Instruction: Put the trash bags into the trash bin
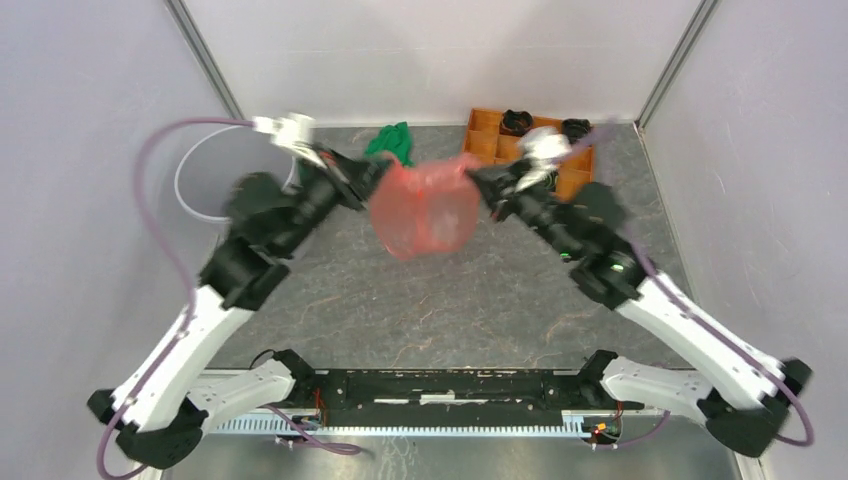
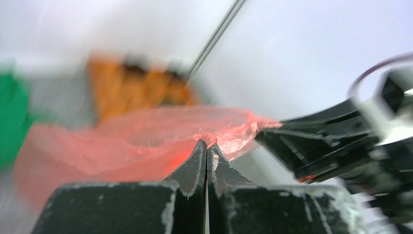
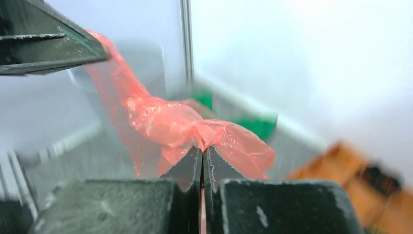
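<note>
Left gripper (image 1: 383,172) and right gripper (image 1: 478,180) clamp the trash bag (image 1: 425,212) aloft, not yet in the trash bin (image 1: 178,182) at the worktop's far-left edge.

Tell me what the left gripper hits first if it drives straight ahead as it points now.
The left gripper is shut on the red trash bag, so that film comes first. Beyond it, the right gripper, pinching the other edge, sits slightly off that line; depth is unclear.

Bag (image 1: 425,212) seemingly right of bin (image 1: 179,185)
</note>
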`<state>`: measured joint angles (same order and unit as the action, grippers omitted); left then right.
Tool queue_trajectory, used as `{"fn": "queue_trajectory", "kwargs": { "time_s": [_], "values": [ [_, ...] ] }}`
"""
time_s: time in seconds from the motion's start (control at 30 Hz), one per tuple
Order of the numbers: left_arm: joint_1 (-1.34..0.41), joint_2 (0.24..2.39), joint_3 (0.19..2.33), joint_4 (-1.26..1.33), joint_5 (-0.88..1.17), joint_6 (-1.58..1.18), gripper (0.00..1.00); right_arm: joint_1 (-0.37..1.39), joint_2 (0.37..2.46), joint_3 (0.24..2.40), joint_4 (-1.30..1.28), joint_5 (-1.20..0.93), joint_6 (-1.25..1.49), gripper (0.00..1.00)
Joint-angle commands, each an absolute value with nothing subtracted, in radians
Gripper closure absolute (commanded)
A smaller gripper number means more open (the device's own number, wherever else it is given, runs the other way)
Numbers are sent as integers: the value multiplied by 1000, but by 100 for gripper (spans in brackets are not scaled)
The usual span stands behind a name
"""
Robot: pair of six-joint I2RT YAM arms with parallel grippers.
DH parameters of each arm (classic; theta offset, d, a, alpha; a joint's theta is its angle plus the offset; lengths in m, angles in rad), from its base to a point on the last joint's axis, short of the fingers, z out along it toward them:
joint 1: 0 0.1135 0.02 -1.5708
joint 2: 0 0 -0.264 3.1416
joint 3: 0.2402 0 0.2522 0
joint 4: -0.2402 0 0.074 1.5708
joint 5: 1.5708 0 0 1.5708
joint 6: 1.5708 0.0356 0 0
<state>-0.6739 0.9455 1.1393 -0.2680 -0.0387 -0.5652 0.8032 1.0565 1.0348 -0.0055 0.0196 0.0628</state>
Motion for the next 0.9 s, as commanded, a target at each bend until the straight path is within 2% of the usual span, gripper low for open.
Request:
{"fn": "queue_trajectory", "kwargs": {
  "time_s": [0.0,0.07,0.17,0.3,0.4,0.47,0.53,0.67,0.73,0.8,0.87],
  "values": [
    [-673,891,1341,-175,30,-485,98,805,907,1149,116,2,9,99],
    [-673,841,1282,-145,-39,-497,98,805,864,1068,179,27,9,99],
    [-673,761,1015,-157,-173,-604,98,805,851,866,221,66,53,99],
    [-673,688,633,-191,-114,-779,98,805,952,604,217,-79,150,99],
    [-673,581,449,-117,-39,-883,98,806,990,517,234,-133,181,99],
    [-673,537,465,-124,-47,-855,98,808,948,537,235,-147,162,99],
    [-673,552,575,-167,-67,-780,98,808,916,637,175,-150,117,99],
    [-673,705,1002,-306,-38,-599,98,808,887,949,22,-74,30,99],
    [-673,755,1133,-343,-55,-570,98,808,841,1007,34,-7,34,99],
    [-674,750,1143,-309,-74,-584,98,807,796,983,87,55,44,99],
    [-673,722,1058,-275,-108,-622,98,806,787,921,106,100,52,99]
  ]
}}
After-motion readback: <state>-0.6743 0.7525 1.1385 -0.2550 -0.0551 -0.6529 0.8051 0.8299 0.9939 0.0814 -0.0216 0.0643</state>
